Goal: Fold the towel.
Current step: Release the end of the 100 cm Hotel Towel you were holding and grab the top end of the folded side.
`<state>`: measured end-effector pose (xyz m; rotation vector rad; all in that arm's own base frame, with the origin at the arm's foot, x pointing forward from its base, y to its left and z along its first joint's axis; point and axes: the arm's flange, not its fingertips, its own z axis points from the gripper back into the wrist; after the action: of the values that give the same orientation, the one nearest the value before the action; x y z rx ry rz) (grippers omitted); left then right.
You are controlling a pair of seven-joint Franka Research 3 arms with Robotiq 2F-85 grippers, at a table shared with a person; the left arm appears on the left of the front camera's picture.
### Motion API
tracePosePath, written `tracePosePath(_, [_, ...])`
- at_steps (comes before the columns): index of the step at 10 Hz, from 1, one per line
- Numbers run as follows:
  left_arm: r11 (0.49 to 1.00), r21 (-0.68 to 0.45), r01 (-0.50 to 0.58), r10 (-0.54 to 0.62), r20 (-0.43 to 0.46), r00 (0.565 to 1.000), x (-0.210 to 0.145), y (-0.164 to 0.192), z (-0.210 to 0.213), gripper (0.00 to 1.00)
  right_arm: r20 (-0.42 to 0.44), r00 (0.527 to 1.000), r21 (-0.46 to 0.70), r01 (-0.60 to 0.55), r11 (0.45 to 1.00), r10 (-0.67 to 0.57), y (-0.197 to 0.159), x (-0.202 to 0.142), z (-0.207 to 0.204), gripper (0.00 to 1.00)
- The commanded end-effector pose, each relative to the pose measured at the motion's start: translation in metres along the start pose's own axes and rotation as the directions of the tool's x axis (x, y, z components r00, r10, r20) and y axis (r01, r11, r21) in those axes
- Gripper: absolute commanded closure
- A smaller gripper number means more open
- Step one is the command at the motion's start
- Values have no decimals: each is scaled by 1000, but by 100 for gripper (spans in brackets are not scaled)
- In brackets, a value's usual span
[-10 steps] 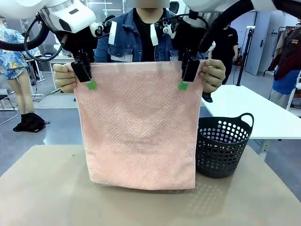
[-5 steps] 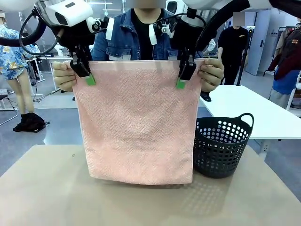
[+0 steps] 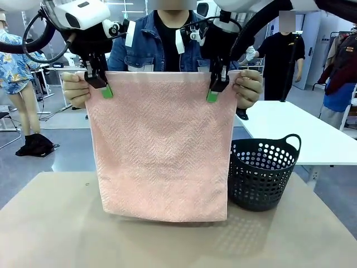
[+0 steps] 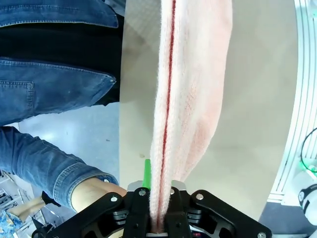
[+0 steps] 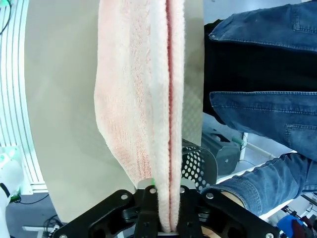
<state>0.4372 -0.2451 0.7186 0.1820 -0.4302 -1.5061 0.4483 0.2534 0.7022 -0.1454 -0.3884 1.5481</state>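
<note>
Clamped shut on the top-left corner in the left end effector beside a person's half-hidden hand, hanging flat over the table, the pale pink towel, gripped likewise top-right by the right end effector, covering the left edge of the dark basket.

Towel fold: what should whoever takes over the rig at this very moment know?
Left gripper: shut on the towel, at its top edge near one corner.
Right gripper: shut on the same edge, near the other corner.
Person's hands: holding both top corners, outside the grippers.
The towel hangs spread over the table, beside the basket.
Done: both grips. Left: person lets go, probably, then the fold.
</note>
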Motion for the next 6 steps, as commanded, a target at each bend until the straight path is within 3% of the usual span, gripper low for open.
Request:
tracePosePath(1, [1000, -22, 7, -6, 15, 1000, -2, 8, 4, 100, 0, 1000, 7, 30, 1000, -30, -3, 4, 1, 100])
tracePosePath(6, [1000, -1, -1, 1, -1, 1000, 0, 1, -1, 100, 0, 1000, 1, 2, 1000, -2, 0, 0, -1, 100])
